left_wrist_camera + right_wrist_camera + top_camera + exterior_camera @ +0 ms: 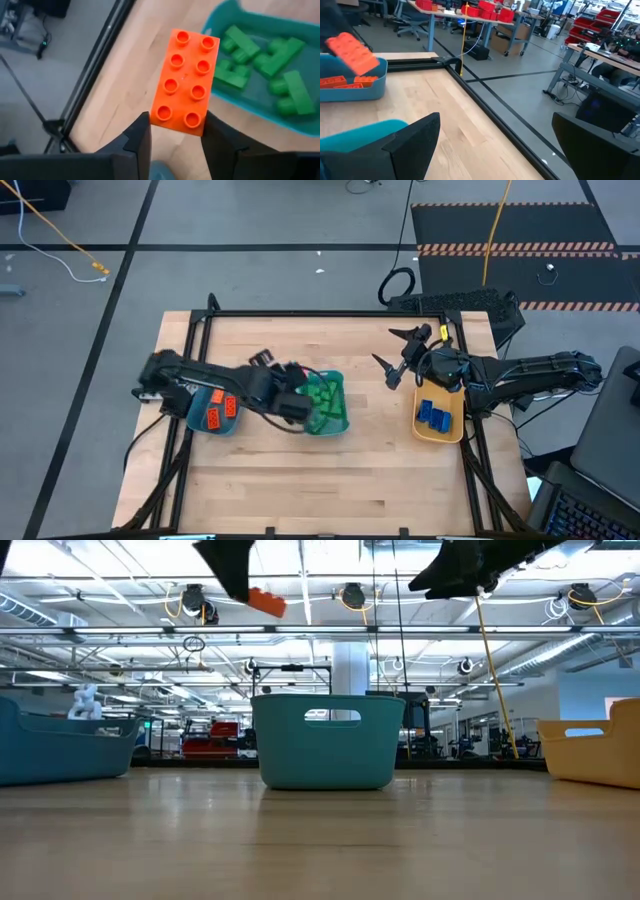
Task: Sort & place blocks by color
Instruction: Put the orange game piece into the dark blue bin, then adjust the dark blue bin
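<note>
The left pincer (172, 131) holds an orange block (186, 82) by only one short end, its two fingers closed on the brick's narrow sides while most of the brick sticks out ahead unsupported. With so little of it gripped, the block could pivot or slip free during travel. In the high view this pincer sits close to the green bin (327, 402), whose green blocks (260, 70) show just beyond the orange brick in the left wrist view. A drop here could land the orange brick among the green ones or on the bare surface (330, 480), when it likely belongs with the other orange blocks (218, 412) in the blue bin (213, 425) further to the left. In the low view the brick (266, 602) hangs high above the surface, so a fall might also make it bounce away.

The right pincer (397, 358) waits spread wide and empty, near the yellow-tan bin (441, 430) that holds the blue blocks (434, 415).
</note>
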Available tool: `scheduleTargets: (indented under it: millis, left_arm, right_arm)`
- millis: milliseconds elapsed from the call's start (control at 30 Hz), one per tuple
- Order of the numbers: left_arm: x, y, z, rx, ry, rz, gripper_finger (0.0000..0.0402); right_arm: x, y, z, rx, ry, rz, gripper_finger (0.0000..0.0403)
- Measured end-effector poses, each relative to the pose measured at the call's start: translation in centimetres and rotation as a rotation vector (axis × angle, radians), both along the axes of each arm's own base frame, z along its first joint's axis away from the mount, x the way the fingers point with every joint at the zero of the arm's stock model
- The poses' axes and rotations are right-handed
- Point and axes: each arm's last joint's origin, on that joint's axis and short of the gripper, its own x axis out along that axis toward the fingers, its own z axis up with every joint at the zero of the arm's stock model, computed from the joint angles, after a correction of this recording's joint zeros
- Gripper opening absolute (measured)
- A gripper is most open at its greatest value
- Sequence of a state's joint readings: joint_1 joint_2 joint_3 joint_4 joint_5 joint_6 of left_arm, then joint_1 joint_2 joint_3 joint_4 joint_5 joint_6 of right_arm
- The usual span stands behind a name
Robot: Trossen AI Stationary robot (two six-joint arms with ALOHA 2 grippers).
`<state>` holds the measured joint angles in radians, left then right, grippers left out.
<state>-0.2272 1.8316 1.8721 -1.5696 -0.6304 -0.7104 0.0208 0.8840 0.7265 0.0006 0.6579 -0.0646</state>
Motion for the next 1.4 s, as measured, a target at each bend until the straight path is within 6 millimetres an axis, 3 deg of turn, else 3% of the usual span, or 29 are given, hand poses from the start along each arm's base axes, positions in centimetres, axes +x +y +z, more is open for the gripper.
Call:
scheduleTargets:
  millis: [200, 400, 533, 667, 1000, 1200, 1400]
  left_arm:
    - [-5.5, 1.1, -0.6, -0.021, -0.052, 0.130, 0.0133]
    - [-10.6, 1.6, -3.6, -0.160, -0.014, 0.352, 0.0133]
    - [-12.8, 1.7, -5.4, -0.229, 0.029, 0.454, 0.0142]
    - [-14.0, 1.7, -6.6, -0.254, 0.066, 0.500, 0.0156]
    - [-15.0, 2.7, -9.3, -0.238, 0.202, 0.541, 0.0171]
    - [-15.8, 3.2, -10.9, -0.217, 0.262, 0.560, 0.0218]
    - [-15.5, 3.2, -10.9, -0.227, 0.234, 0.556, 0.0284]
  right_arm:
    - [0.0, 0.0, 0.0, 0.000, 0.002, 0.000, 0.0377]
    - [0.0, 0.0, 0.0, 0.016, -0.012, -0.003, 0.0377]
    - [0.0, 0.0, 0.0, 0.021, -0.015, -0.004, 0.0377]
    - [0.0, 0.0, 0.0, 0.029, -0.022, -0.007, 0.0377]
    - [0.0, 0.0, 0.0, 0.038, -0.029, -0.009, 0.0377]
    - [0.0, 0.0, 0.0, 0.036, -0.030, -0.008, 0.0377]
    - [0.0, 0.0, 0.0, 0.036, -0.030, -0.008, 0.0377]
